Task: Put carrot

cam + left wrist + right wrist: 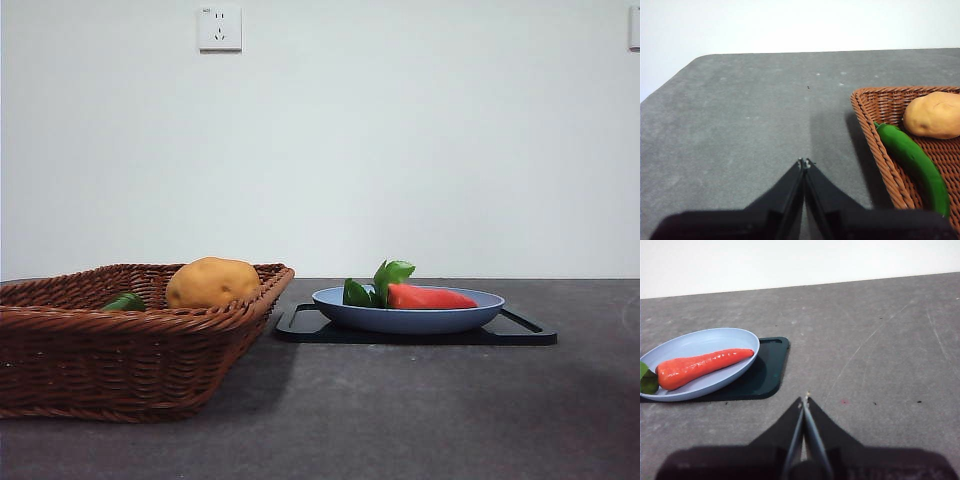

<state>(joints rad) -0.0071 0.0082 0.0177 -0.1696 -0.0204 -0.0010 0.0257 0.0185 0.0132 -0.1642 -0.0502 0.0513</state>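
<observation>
Front view: carrot [430,297] lies in the blue plate [345,313] on a black tray [528,331], right of the basket [90,370] holding a potato [212,282]. Left claw [804,163] and right claw [805,398] are both pressed together, empty, above the bench [420,420].

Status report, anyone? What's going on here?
Both end effectors shut, empty, over bare table. Carrot lying in blue plate on black tray. Nothing blocking it.

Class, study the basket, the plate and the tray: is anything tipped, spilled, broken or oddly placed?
Nothing stands out. The carrot lies whole in the blue plate, which sits level on the dark tray. The potato and green pepper rest inside the wicker basket. Both pincers are shut, away from everything.
</observation>
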